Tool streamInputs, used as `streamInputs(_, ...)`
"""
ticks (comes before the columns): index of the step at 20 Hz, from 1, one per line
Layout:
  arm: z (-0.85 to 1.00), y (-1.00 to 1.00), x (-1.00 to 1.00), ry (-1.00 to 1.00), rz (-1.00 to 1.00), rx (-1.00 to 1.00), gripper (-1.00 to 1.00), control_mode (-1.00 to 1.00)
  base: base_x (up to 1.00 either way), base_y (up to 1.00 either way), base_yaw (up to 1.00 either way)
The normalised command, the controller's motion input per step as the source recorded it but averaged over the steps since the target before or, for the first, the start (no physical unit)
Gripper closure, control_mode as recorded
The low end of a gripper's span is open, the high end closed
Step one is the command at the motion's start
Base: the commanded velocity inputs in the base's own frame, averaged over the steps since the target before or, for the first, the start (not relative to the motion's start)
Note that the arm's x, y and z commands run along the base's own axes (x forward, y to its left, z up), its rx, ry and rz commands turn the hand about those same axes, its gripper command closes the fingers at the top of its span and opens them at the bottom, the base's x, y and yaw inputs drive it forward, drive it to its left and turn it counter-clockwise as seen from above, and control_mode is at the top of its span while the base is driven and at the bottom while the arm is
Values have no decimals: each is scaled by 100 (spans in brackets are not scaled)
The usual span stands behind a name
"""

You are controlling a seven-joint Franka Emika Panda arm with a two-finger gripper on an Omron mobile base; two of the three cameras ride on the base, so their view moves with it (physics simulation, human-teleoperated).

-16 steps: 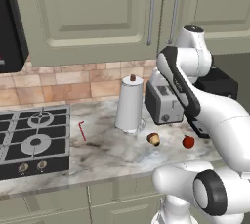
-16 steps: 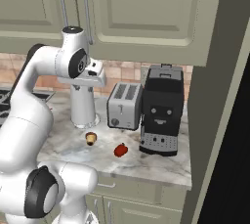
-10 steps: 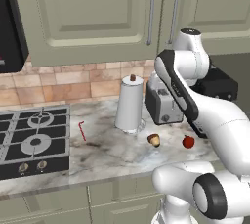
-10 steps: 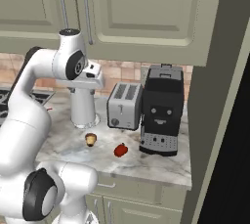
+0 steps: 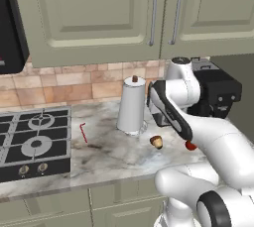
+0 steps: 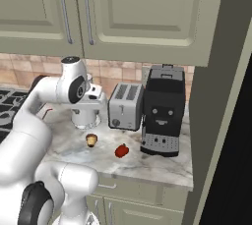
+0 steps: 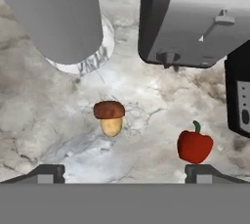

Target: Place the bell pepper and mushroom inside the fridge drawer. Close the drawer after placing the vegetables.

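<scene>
The tool (image 7: 124, 171) hangs above the marbled stone counter (image 7: 39, 115) with its two dark tips spread wide and nothing between them. In the hand view the small brown-capped mushroom (image 7: 109, 117) with a pale stem lies on its side on the counter, and the glossy red bell pepper (image 7: 194, 145) sits to its right, apart from it and close to one tip. Beyond them stand the grey paper-towel roll (image 7: 58, 12) and the silver two-slot toaster (image 7: 195, 17). From the right base view, the pepper lies near the black coffee machine (image 6: 164, 108), the mushroom left of it.
</scene>
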Motion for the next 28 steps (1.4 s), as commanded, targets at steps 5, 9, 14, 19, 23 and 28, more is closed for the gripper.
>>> streamInputs(5, -74, -5, 0, 11, 0, 0, -100, -100, 0, 0, 0)
streamInputs(9, -66, 0, 0, 16, 1, 0, -100, -100, 0, 0, 0)
streamInputs(14, -46, 1, 0, 19, 0, -3, -100, -100, 0, 0, 0)
streamInputs(19, -43, 13, 11, 7, 0, -3, -100, -100, 0, 0, 0)
streamInputs(23, -24, 24, 29, 0, 0, 0, -100, -100, 0, 0, 0)
streamInputs(28, -7, 0, 13, -1, 0, 0, -100, -100, 0, 0, 0)
